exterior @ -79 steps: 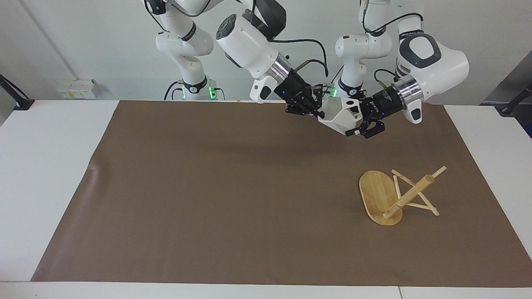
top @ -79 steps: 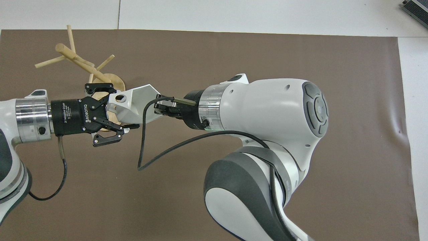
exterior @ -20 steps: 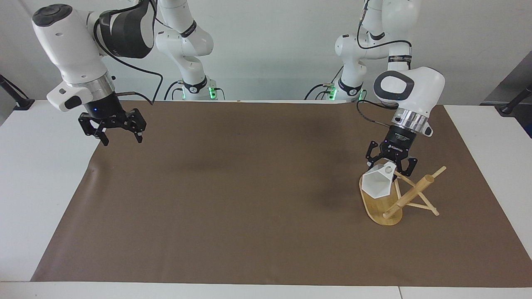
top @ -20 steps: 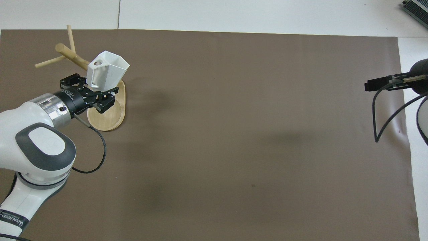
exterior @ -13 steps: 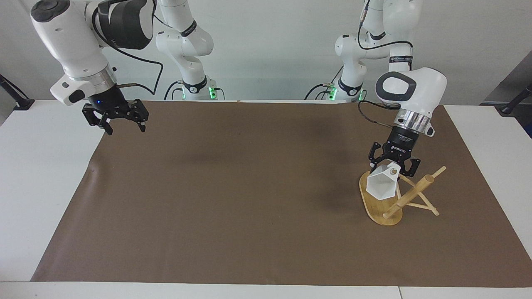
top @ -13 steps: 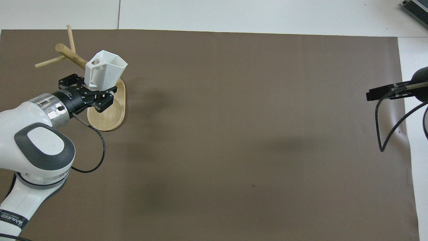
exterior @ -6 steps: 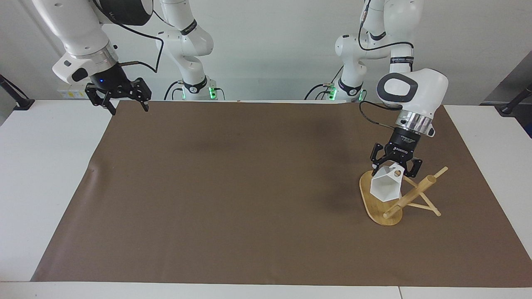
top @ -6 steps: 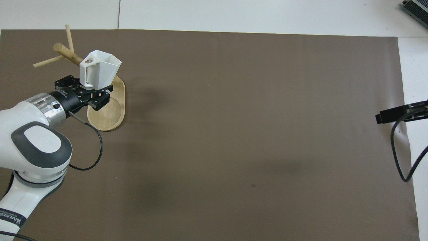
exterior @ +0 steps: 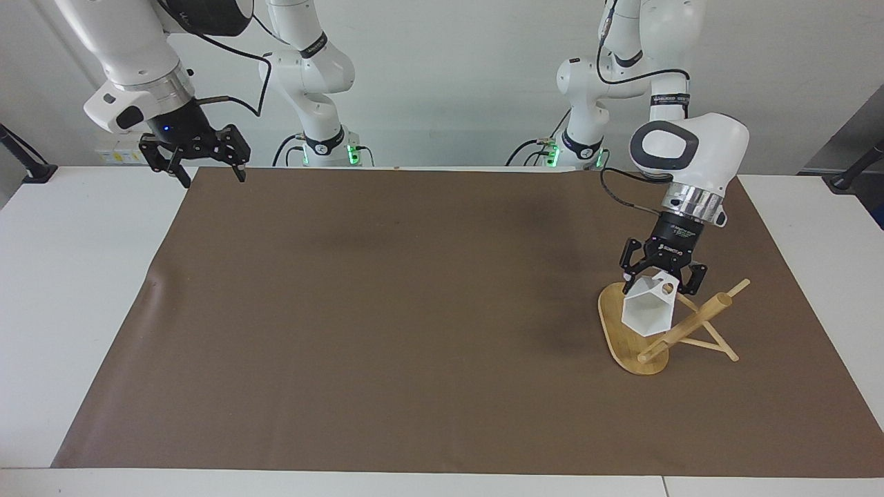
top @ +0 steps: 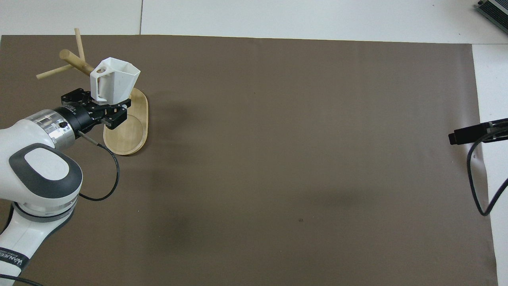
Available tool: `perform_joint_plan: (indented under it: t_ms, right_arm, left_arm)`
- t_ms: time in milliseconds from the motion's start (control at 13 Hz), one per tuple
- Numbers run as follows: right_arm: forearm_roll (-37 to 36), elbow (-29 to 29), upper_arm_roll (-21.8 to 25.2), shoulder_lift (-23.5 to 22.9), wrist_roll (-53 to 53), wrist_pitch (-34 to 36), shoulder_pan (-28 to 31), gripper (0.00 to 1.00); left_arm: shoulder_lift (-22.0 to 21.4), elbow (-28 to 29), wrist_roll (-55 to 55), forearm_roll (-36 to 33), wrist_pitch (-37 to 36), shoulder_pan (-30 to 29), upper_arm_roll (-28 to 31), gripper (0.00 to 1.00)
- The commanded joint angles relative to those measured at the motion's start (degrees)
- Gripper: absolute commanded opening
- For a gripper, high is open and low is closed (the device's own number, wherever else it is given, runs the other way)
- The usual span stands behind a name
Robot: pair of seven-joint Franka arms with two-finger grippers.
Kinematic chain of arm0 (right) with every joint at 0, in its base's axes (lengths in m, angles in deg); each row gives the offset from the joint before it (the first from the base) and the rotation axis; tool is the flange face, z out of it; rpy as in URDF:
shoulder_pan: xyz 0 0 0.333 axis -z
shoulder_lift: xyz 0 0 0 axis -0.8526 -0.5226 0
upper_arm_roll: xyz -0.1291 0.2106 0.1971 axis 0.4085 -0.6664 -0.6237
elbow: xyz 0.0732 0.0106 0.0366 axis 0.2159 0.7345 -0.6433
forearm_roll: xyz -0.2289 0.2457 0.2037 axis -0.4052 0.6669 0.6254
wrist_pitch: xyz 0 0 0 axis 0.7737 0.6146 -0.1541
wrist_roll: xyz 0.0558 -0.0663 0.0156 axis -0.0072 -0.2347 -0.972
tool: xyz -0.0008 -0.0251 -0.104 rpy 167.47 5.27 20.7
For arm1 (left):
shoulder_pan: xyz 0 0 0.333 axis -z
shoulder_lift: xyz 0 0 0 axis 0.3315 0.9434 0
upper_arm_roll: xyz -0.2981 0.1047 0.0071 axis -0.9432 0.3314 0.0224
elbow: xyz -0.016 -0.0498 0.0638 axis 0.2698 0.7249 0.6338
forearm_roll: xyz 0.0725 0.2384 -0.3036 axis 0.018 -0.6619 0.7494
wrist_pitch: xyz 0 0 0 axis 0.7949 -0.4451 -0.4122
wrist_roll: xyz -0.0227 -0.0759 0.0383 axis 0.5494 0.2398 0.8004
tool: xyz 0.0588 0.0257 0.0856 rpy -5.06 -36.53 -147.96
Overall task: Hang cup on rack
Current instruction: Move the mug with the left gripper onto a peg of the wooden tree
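The white surface [exterior: 76, 290] carries a large brown mat [exterior: 414, 310] that covers most of it. On this mat, toward the left arm's end, stands the rack [exterior: 673, 331], a light wooden mug tree; its oval flat base [top: 131, 135] lies on the mat, its thick post [exterior: 690, 324] leans away from upright toward the left arm's end, and thin pegs [exterior: 718, 348] cross it. The cup [exterior: 648, 310], a white mug with flat angled faces and a blocky handle pierced by 1 round hole, is in the air over the base and just beside the post; if the cup touches the post I cannot tell. A peg is seen through the handle's hole, so the cup is on the peg but still held. The left gripper [exterior: 661, 276] is closed on the cup at its handle side and points down toward the base. The right gripper [exterior: 207, 169] hangs in the air over the mat's corner at the right arm's end, its jaws spread wide with nothing between them, and this arm waits there.
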Motion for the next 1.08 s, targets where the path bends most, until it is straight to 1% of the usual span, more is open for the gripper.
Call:
perform_joint_plan:
  t_ms: [0,77,385,615,846,1000]
  right_arm:
    - [-0.8,0.11,-0.33,0.37,3.58,-2.26,-0.11,1.0]
    - [-0.8,0.12,-0.33,0.37,5.78,-2.44,-0.2,1.0]
    - [-0.8,0.47,-0.42,0.37,7.81,-2.71,-0.29,1.0]
    - [-0.8,0.82,-0.68,0.72,15.45,-2.62,-0.38,1.0]
    - [-0.8,0.82,-0.6,0.72,14.86,-2.53,-0.38,1.0]
    - [-0.8,0.82,-0.6,0.72,9.96,-2.53,-0.38,1.0]
  left_arm:
    - [0.57,-0.52,-1.22,-0.8,0.39,0.13,-0.06,0.0]
    - [0.49,-0.52,-1.22,-0.8,0.21,0.13,-0.06,0.0]
    - [-0.04,-0.52,-0.51,-1.07,-0.31,0.39,-0.06,0.0]
    - [-0.3,-0.43,-0.16,-1.51,-0.32,0.57,-0.15,0.0]
    - [-0.13,-0.52,-0.86,-1.33,-0.58,-0.22,-0.15,0.0]
    - [0.05,-0.52,-1.91,-1.24,-0.49,-0.49,-0.06,0.0]
